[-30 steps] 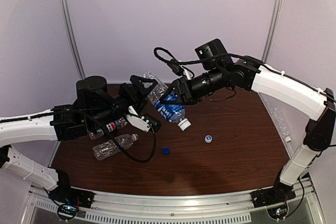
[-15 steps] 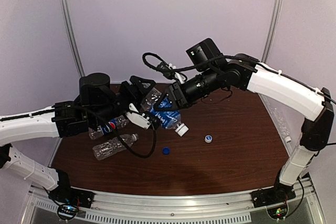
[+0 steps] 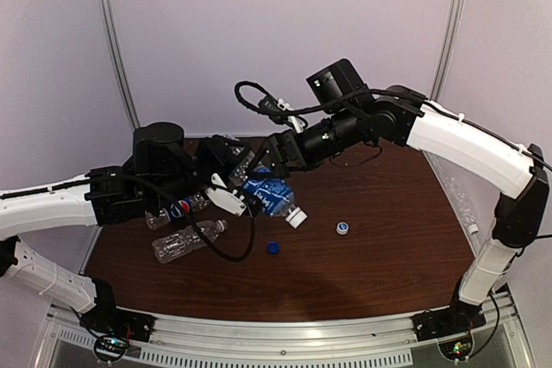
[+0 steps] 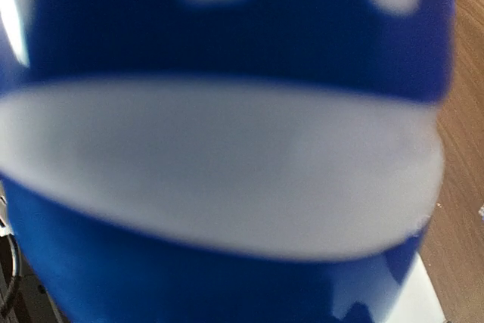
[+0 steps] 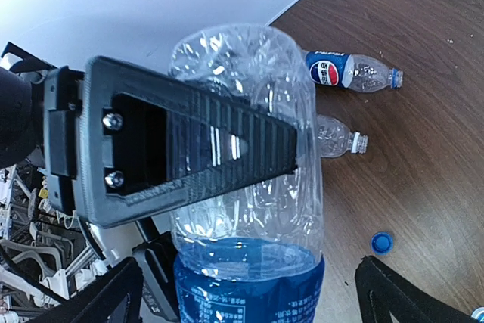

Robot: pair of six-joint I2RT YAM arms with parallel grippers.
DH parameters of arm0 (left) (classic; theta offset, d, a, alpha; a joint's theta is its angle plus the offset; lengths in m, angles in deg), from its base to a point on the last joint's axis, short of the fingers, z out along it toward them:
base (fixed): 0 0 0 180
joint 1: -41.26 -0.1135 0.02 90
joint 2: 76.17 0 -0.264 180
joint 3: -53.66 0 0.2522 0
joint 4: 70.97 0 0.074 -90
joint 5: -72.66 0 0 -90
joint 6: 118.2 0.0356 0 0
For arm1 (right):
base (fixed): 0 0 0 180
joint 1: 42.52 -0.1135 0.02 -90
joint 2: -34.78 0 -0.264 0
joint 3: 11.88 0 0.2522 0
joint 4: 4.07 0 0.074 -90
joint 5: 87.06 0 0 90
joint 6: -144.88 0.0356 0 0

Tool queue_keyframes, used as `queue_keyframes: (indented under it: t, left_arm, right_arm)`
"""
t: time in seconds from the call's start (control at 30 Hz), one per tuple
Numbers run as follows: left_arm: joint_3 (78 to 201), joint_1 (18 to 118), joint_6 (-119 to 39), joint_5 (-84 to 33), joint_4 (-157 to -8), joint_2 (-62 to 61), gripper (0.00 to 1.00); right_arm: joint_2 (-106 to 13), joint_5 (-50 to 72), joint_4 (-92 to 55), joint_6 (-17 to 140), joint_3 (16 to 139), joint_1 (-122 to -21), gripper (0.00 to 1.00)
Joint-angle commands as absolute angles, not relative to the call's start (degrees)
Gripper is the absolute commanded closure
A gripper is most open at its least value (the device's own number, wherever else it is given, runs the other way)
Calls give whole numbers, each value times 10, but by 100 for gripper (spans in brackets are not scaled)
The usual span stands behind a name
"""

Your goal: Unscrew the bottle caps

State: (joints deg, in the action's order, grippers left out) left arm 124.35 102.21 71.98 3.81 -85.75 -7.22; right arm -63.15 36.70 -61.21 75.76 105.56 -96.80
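Since a sec ago the right gripper point(image 3: 266, 158) has let go & spread wide, while the left gripper point(image 3: 241, 185) has closed in on the blue-label bottle point(image 3: 266, 194), which has sunk a bit toward the left arm.

Now the bottle is up off the table point(image 3: 397, 256), tilted, its white cap point(image 3: 296, 218) still on, pointing down & to the right. Left jaws are partway closed & clamped on the bottle body. In the right wrist view one ribbed left finger point(image 5: 197, 149) lies across the clear part. The left wrist cam shows only blurred label, v. close. Right jaws stand fully wide either side of the bottle, touching it nowhere I can see.

Looks to me like the handover is done & the cap is next. To do it well:
- Left holds firm w/o crushing, b/c thin crinkled plastic will prob. give & twist.
- Right backs off, comes round to the cap end & lines up w/ the neck.
- Right pinches the cap only, then turns.
- Keep the bottle above the loose blue cap point(image 3: 273, 247).
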Motion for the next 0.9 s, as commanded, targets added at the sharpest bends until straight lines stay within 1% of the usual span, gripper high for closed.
queue_keyframes:
  t: [0.0, 0.1, 0.17, 0.27, 0.37, 0.47, 0.53, 0.6, 0.73, 0.87]
  left_arm:
    - [1276, 1019, 612, 53, -941, -74, 57]
    - [1319, 997, 474, 45, -1051, -61, 58]
    - [1375, 964, 359, 27, -1138, -37, 60]
    - [1456, 891, 191, -61, -1267, 0, 60]
    - [1494, 851, 83, -149, -1307, 7, 59]
    - [1504, 849, 28, -219, -1305, -1, 58]
    - [1516, 849, 15, -240, -1306, 2, 58]
    - [1525, 849, 12, -245, -1304, 4, 58]
    - [1535, 848, 8, -245, -1300, 8, 58]
    - [1523, 848, 20, -238, -1300, 3, 59]
  right_arm:
    - [-587, 304, -586, 757, 1069, -952, 0]
    - [-537, 254, -534, 769, 1043, -933, 0]
    - [-494, 215, -476, 777, 1002, -927, 0]
    - [-439, 194, -383, 780, 929, -924, 0]
    - [-412, 222, -317, 787, 876, -923, 0]
    - [-419, 245, -315, 792, 877, -923, 0]
    - [-436, 245, -346, 795, 897, -923, 2]
    - [-456, 239, -381, 793, 921, -923, 8]
    - [-481, 252, -412, 793, 948, -923, 16]
    - [-482, 264, -409, 793, 948, -923, 18]
